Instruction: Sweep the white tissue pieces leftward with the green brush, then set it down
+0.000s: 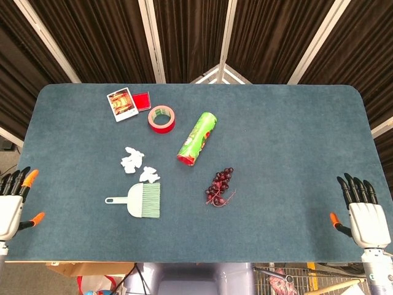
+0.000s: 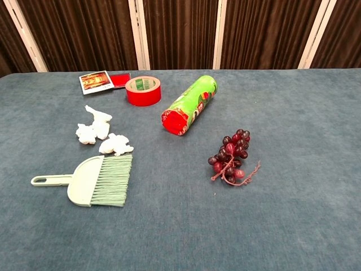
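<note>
Left hand: the left hand [image 1: 11, 209] hangs at the near left corner of the table [image 1: 282, 141], just off its left edge, fingers spread and pointing away from the robot, holding nothing. It shows in the head view only.
Right hand: the right hand [image 1: 366, 218] hangs at the near right corner, partly over the table's edge, fingers spread and pointing forward, empty. Head view only.
Green brush: the green brush [image 1: 142, 200] [image 2: 93, 179] lies flat on the blue-grey cloth, nearest the robot on the left half, well apart from both hands. Its handle points left and its bristles fan to the right.
White tissue pieces: the white tissue pieces [image 1: 136, 164] [image 2: 102, 134] lie just beyond the brush. The nearest crumpled piece touches or nearly touches the far edge of the bristles; the others sit a little further back and to the left.
Grapes: a bunch of dark red grapes [image 1: 219, 187] [image 2: 231, 156] lies to the right of the brush, near the table's middle.
Canister: a green canister with a red end [image 1: 197, 138] [image 2: 189, 104] lies on its side beyond the grapes, red end toward the robot.
Tape: a red tape roll [image 1: 161, 119] [image 2: 143, 90] sits flat, left of the canister's far end.
Cards: a picture card [image 1: 121, 104] [image 2: 95, 82] and a red card [image 1: 142, 100] [image 2: 119, 78] lie side by side, furthest back on the left.
</note>
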Available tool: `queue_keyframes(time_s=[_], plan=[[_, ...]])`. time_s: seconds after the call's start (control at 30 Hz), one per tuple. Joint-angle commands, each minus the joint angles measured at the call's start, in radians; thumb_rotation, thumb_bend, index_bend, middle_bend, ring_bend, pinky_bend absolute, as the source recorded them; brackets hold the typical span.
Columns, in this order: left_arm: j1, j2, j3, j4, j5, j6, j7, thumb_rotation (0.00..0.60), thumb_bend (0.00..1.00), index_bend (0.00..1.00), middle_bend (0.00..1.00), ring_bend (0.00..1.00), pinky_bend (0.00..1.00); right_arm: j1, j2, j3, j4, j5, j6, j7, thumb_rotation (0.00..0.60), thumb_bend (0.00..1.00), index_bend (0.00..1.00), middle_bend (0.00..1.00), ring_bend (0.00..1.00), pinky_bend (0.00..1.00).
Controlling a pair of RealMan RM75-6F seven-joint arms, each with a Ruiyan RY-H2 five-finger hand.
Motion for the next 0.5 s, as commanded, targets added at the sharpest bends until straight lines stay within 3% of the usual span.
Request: queue_keyframes(time_s=[0.03, 0.07, 0.13, 0.2, 0.3, 0.5], plan=[[-0.020, -0.005, -0.004, -0.026, -0.002, -0.026, 0.041, 0.600, 0.04, 0.00, 0.05, 0.07, 0.15, 0.001, 0.001, 0.000, -0.002, 0.000, -0.002, 0.004, 0.600, 0.32, 0.00, 0.00, 0.00, 0.00], [-0.031, -0.008, -0.008, -0.042, -0.006, -0.038, 0.064, 0.600, 0.08, 0.00, 0.18, 0.19, 0.27, 0.001, 0.002, -0.001, -0.003, -0.002, -0.003, 0.006, 0.600, 0.32, 0.00, 0.00, 0.00, 0.00], [-0.056, -0.022, -0.024, -0.067, -0.012, -0.055, 0.113, 0.600, 0.18, 0.01, 0.52, 0.53, 0.56, 0.002, 0.003, -0.003, -0.005, -0.003, -0.005, 0.008, 0.600, 0.32, 0.00, 0.00, 0.00, 0.00], [-0.080, -0.039, -0.039, -0.091, -0.021, -0.077, 0.146, 0.600, 0.28, 0.15, 0.86, 0.87, 0.84, 0.001, 0.005, -0.005, -0.005, -0.003, -0.008, 0.013, 0.600, 0.32, 0.00, 0.00, 0.00, 0.00], [-0.129, -0.076, -0.067, -0.173, -0.116, -0.163, 0.200, 0.600, 0.36, 0.40, 1.00, 1.00, 0.99, 0.004, 0.008, -0.005, -0.011, -0.002, -0.014, 0.019, 0.600, 0.32, 0.00, 0.00, 0.00, 0.00], [-0.211, -0.175, -0.091, -0.223, -0.281, -0.257, 0.388, 0.600, 0.39, 0.48, 1.00, 1.00, 1.00, 0.006, 0.007, -0.008, -0.009, -0.014, -0.012, 0.032, 0.600, 0.32, 0.00, 0.00, 0.00, 0.00]])
